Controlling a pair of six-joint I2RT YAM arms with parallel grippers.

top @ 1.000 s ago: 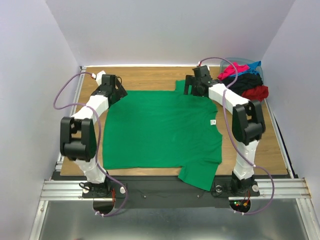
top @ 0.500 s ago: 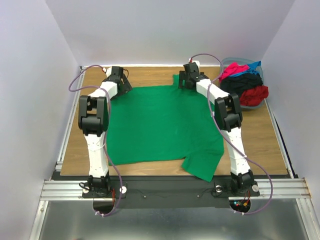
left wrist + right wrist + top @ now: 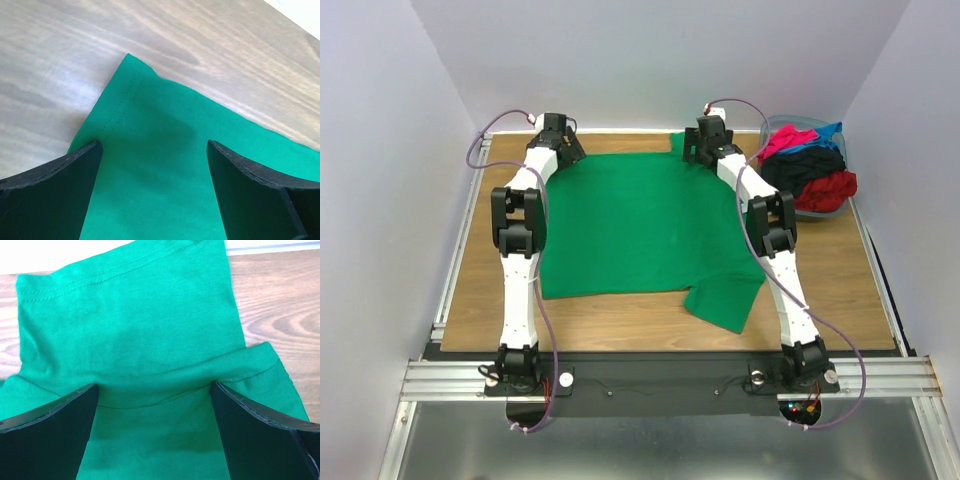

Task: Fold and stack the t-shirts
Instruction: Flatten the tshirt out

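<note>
**Green shirt hauled to the far side, both claws let go**

Over the last second we see the 2 arms stretch out toward the far edge. The bright green cloth t-shirt (image 3: 640,225) has slid with them, away from the near edge of the brown wooden counter (image 3: 850,290). It now lies spread flat, its far hem close to the back wall and 1 sleeve (image 3: 725,305) pointing toward the arm bases.

The left claw (image 3: 155,147) stands wide open over the shirt's far-left corner, gripping nothing. The right claw (image 3: 155,390) is just as wide over the far sleeve, also empty.

We judge the spreading done and the folding not yet begun.

The other shirts (image 3: 810,165), pink-red, blue, black and red, sit heaped in the grey-blue plastic bin (image 3: 798,119) at the far right. Pale walls (image 3: 650,60) close the counter on 3 sides.
</note>
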